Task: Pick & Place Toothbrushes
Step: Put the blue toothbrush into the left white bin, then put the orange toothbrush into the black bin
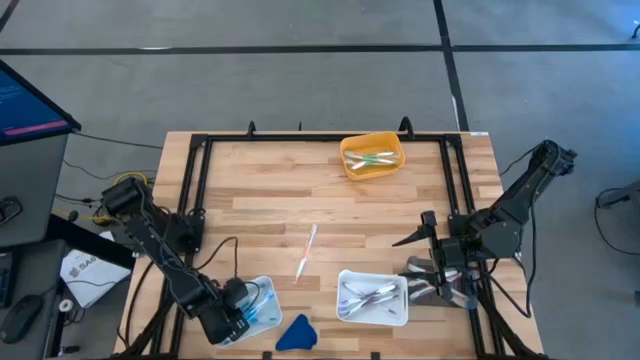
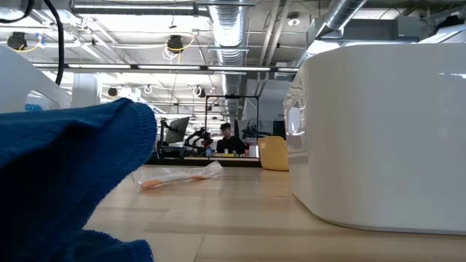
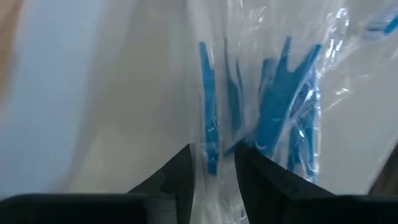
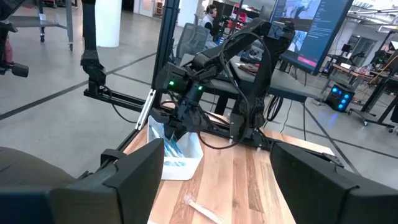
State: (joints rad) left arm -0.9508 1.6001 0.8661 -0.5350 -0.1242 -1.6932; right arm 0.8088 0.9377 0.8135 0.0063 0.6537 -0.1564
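A white tray (image 1: 262, 297) at the table's near left holds blue toothbrushes (image 3: 287, 106) in clear wrappers. My left gripper (image 1: 236, 318) (image 3: 212, 171) reaches down into it, slightly open around one wrapped blue toothbrush (image 3: 208, 93). One wrapped toothbrush (image 1: 305, 252) (image 2: 178, 178) lies flat on the middle of the table. A second white tray (image 1: 346, 312) (image 2: 378, 131) holds several toothbrushes (image 1: 370, 296). An orange tray (image 1: 352, 167) (image 2: 273, 154) near the far edge holds a few more (image 1: 374, 158). My right gripper (image 1: 412, 255) (image 4: 214, 186) hovers open at the right, holding nothing. My left gripper opens its two fingers around one wrapped blue toothbrush, by the handle and its clear wrapper (image 3: 210, 158). The fingers come from above and lie along the stick. It rests among the other wrapped brushes in the tray.
A blue cloth lump (image 1: 296, 333) (image 2: 65, 175) lies at the near edge between the two white trays. A black frame (image 1: 190, 190) borders the table. Bare wood stretches across the middle. A person (image 2: 227, 138) sits far behind the table.
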